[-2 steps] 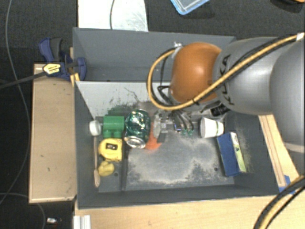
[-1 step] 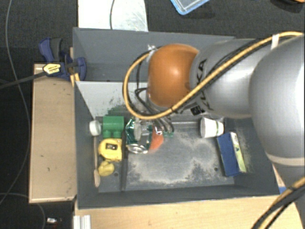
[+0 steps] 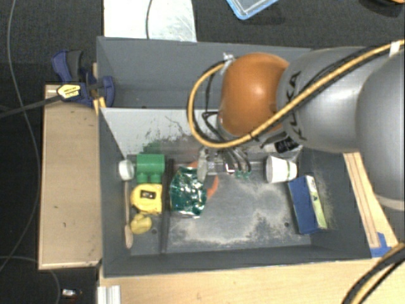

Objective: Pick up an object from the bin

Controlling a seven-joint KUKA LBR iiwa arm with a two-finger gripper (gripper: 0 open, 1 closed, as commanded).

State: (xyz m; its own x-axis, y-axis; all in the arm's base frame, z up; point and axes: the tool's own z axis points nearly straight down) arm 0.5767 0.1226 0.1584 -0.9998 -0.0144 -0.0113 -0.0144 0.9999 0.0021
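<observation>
Your gripper [image 3: 207, 171] sits low in the bin [image 3: 190, 68], tucked under the orange wrist cover [image 3: 250, 94], which hides most of it. You cannot tell whether it is released or clenched. Its tip is at the upper right edge of a crumpled green foil packet [image 3: 188, 195] lying left of the bin's middle; whether the two touch is unclear. A small orange-red piece [image 3: 214, 183] peeks out just beside the packet, partly covered. To the right you see a white cup [image 3: 279, 169] on its side, its far end hidden, and a blue box [image 3: 304, 206]. Along the left wall lie a green block [image 3: 150, 165], a yellow tape measure [image 3: 147, 198] and a yellow lump [image 3: 140, 223] too small to identify.
</observation>
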